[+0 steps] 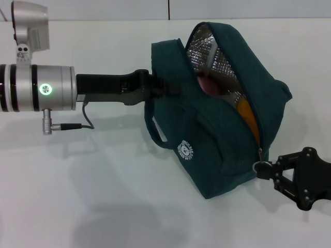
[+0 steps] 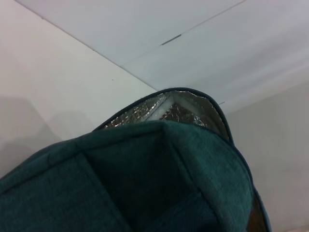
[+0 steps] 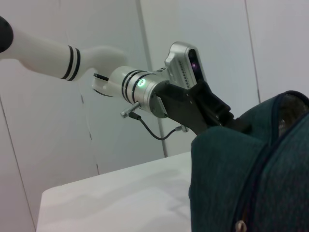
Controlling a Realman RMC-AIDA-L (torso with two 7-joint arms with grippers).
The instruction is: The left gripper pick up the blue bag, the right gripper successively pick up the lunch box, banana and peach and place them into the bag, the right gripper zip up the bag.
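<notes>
1. Found the blue bag point(image 1: 222, 129) on the white table point(image 1: 103, 196), tilted, mouth unzipped, foil lining point(image 1: 207, 57) showing.
2. Saw the left gripper point(image 1: 170, 85) reaching in from the left and clamped on the bag's upper edge; fingers together on the fabric, as far as the head view showed.
3. Saw the right gripper point(image 1: 269, 170) at the bag's lower near corner, fingertips pinched on the ring zip pull point(image 1: 260, 167).
4. Made out something pink, likely the peach point(image 1: 209, 85), and an orange-yellow strip, likely the banana point(image 1: 248, 114), inside the opening. Could not see the lunch box.
5. Judged the packing done and the right gripper just about to let go of the ring.
6. Risks judged from here:
   - Ring slipping out of the pinch, given so small a hold.
   - Fabric bunching ahead of the slider if the left hold slackened, jamming the zip.
   - Banana sitting close to the zip line and catching in the teeth.
   - Bag dragging across the table instead of closing, if pulled off the zip's line.
</notes>
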